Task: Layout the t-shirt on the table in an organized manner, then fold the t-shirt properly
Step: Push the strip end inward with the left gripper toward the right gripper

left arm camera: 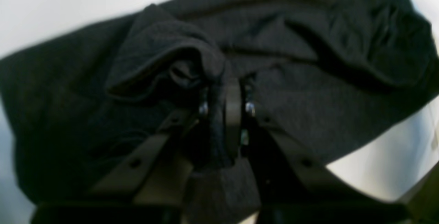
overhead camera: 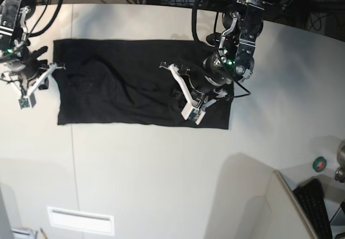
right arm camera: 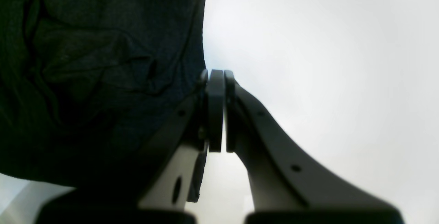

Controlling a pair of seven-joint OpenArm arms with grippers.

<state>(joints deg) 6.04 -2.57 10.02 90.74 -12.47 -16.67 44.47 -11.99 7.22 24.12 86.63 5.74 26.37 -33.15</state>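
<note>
Left tool (left arm camera: 224, 114) pinches a fold of the black t-shirt (overhead camera: 124, 83) spread on the bench (overhead camera: 161, 169); right tool (right arm camera: 216, 110) is closed, empty, just beside the shirt's edge.

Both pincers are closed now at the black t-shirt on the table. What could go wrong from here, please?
1. The left pincer pinches a bunched wad of the t-shirt; pulling may drag several layers and crease it.
2. The right pincer sits at the very hem, so the cloth could slip out.
</note>
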